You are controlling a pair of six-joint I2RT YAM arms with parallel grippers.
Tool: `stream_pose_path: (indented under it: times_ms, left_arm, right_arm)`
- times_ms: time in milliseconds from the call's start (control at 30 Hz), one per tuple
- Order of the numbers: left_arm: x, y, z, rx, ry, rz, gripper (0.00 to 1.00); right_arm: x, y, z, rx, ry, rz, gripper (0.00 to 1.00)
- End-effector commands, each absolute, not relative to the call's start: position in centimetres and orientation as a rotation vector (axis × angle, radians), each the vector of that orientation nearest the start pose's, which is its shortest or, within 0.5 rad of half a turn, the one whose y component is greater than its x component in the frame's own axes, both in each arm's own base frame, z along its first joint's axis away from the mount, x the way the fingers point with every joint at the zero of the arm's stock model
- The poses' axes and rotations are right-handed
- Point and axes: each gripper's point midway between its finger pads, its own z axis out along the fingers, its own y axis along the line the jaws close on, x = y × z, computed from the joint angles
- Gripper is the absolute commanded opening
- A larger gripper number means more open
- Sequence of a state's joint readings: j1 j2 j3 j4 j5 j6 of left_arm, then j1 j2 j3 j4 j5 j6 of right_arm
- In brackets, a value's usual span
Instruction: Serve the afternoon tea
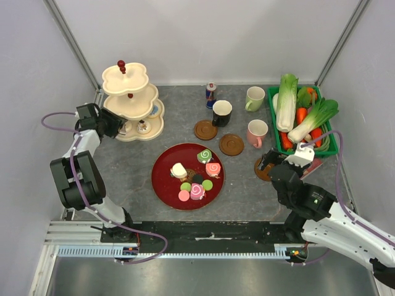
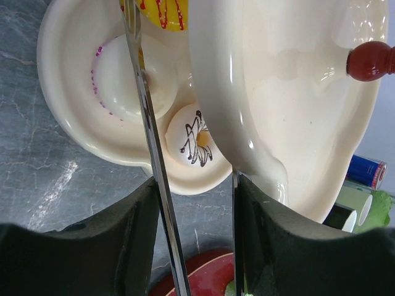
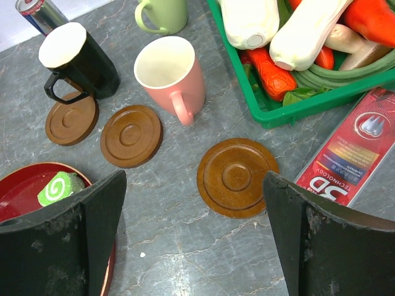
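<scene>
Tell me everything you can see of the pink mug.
The pink mug looks smooth, pink outside and white inside, with one loop handle. It stands upright and empty on the bare table, beside a coaster but not on it, between the black mug and the green crate. Nothing else touches it.
</scene>
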State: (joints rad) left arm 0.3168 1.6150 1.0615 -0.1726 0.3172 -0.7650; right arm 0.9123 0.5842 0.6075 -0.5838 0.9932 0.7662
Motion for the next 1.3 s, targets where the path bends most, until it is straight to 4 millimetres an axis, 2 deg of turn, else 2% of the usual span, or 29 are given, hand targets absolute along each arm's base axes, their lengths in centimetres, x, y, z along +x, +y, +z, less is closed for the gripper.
stream_pose_path:
  times_ms: [0, 300, 633, 767, 967, 1067, 1267]
  left_arm:
    - [45.0, 5.3, 14.7, -0.94, 2.004, -0.655, 0.57]
    - [45.0, 5.0, 13.8, -0.909, 2.046, -0.672, 0.62]
    - [44.4, 4.8, 14.3, -0.91, 2.065, -0.662, 0.64]
    - [43.6, 4.9, 15.3, -0.915, 2.047, -0.64, 0.63]
    - [41.4, 5.7, 16.5, -0.961, 2.034, -0.534, 0.62]
    - [39.7, 5.8, 16.4, -0.994, 2.045, -0.486, 0.62]
    - [36.4, 5.0, 17.7, -1.007, 2.038, -0.471, 0.61]
  right_arm:
    - [22.5, 7.0, 21.1, 0.454, 1.773, 0.099, 0.98]
    - [22.7, 7.3, 20.7, 0.443, 1.789, 0.081, 0.98]
    - [22.8, 7.4, 20.8, 0.443, 1.787, 0.092, 0.98]
    - [22.7, 7.4, 20.8, 0.443, 1.786, 0.099, 0.98]
    - [22.6, 7.4, 20.9, 0.448, 1.783, 0.117, 0.98]
    - [22.6, 7.5, 21.0, 0.453, 1.778, 0.13, 0.98]
    - [22.4, 7.6, 20.9, 0.447, 1.783, 0.154, 0.98]
